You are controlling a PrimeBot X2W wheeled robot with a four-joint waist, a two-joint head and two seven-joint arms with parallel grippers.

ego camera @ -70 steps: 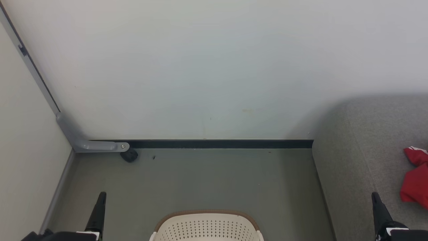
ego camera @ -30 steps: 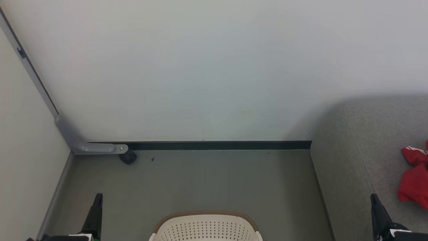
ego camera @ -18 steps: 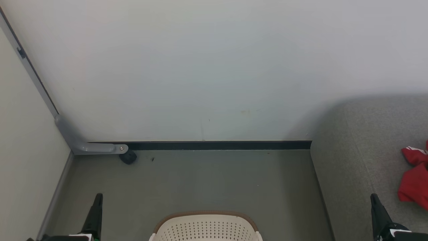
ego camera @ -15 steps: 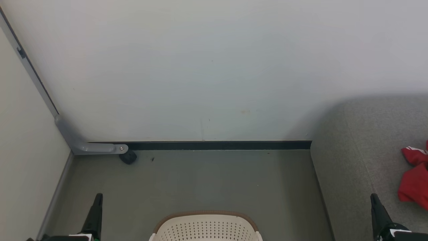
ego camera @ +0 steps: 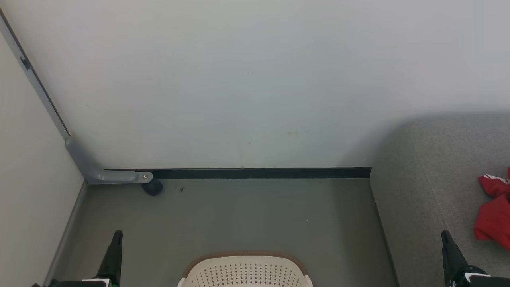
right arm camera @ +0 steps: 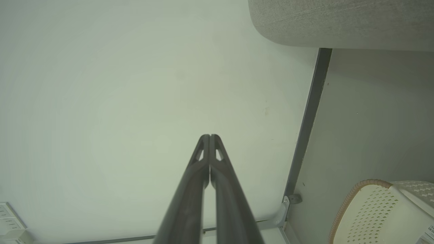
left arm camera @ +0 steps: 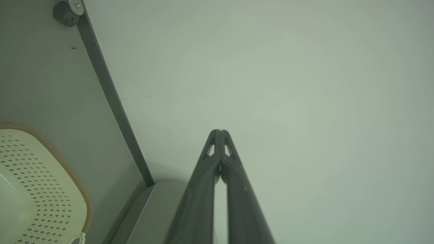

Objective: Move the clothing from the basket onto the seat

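Note:
The red clothing with a white band lies crumpled on the grey seat at the right edge of the head view. The cream perforated basket with its brown rim stands on the floor at bottom centre; what lies inside it is out of view. My left gripper rises at the lower left, left of the basket. At the lower right my right gripper stands over the seat's front part, left of the clothing. Both wrist views show the fingertips pressed together with nothing between them: left gripper, right gripper.
A white wall faces me with a dark baseboard. A grey bracket with a black caster sits in the left corner by a cream side panel. Grey floor spreads between basket and wall.
Since 2.3 s ago the whole head view has shifted slightly, so the camera moved. Over the last second nothing has visibly changed.

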